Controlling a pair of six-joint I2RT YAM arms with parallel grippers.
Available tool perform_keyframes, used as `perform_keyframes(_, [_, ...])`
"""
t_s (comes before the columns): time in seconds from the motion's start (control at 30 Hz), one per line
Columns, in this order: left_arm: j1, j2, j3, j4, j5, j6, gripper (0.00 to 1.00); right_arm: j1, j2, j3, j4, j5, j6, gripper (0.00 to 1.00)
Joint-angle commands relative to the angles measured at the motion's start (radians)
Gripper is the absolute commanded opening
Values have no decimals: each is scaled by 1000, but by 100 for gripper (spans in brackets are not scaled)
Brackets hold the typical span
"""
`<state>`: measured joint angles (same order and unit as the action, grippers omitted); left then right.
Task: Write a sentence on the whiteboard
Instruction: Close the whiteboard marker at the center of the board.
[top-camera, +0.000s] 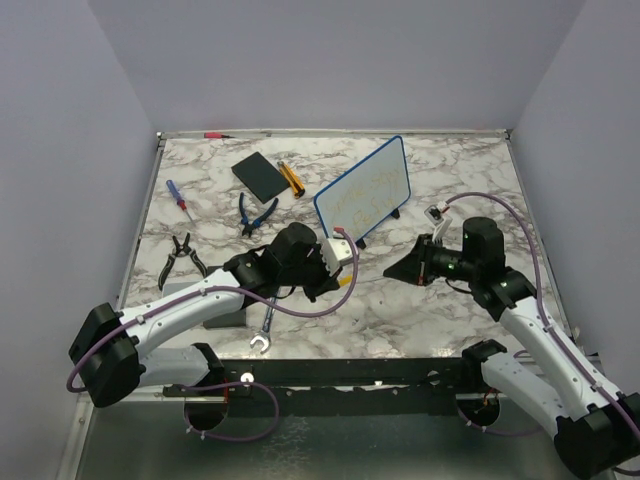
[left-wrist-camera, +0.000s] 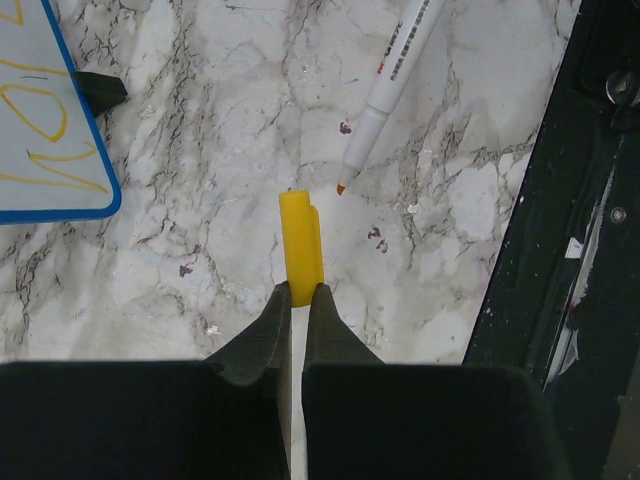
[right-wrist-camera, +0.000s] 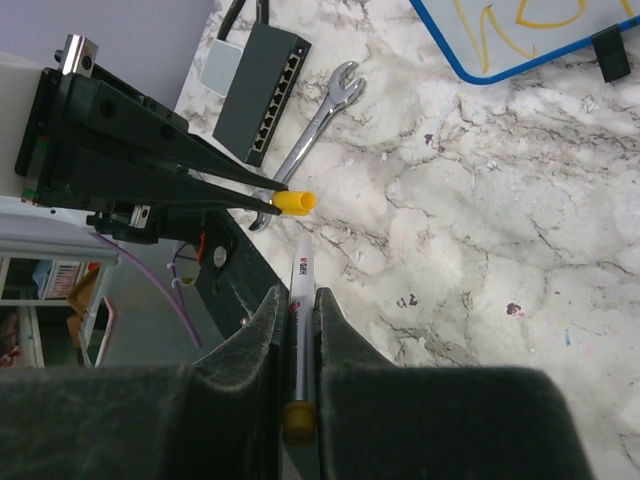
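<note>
The whiteboard (top-camera: 362, 190), blue-framed, stands tilted on black feet at the table's middle back. The sentence (left-wrist-camera: 45, 135) shows as yellow handwritten strokes on its face, partly in frame. My left gripper (left-wrist-camera: 300, 290) is shut on a yellow marker cap (left-wrist-camera: 301, 245), held well above the marble. My right gripper (right-wrist-camera: 297, 292) is shut on the white marker (right-wrist-camera: 302, 268), clamping its barrel. The marker's bare tip (left-wrist-camera: 341, 188) points at the cap from a short gap away. Both grippers meet in front of the board (right-wrist-camera: 500, 60), right of its near corner.
A wrench (right-wrist-camera: 320, 115) and a grey network switch (right-wrist-camera: 262, 95) lie near the front edge. Blue pliers (top-camera: 256, 213), a screwdriver (top-camera: 180, 200), black pliers (top-camera: 182, 255), a black pad (top-camera: 260, 175) and an orange tube (top-camera: 290, 178) lie at the back left.
</note>
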<state>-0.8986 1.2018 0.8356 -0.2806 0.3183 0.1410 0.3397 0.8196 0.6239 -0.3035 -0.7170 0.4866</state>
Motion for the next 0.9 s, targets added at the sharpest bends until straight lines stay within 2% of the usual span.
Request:
perform_keyframes(0.0, [-1, -31, -12, -6, 35, 22, 0, -21, -19, 45, -15, 25, -25, 1])
perform_keyframes(0.37, [-2, -41, -9, -6, 71, 23, 0, -38, 10, 51, 14, -78, -28, 1])
perform_keyframes(0.87, [-2, -42, -8, -5, 91, 23, 0, -39, 23, 62, 34, -116, -25, 1])
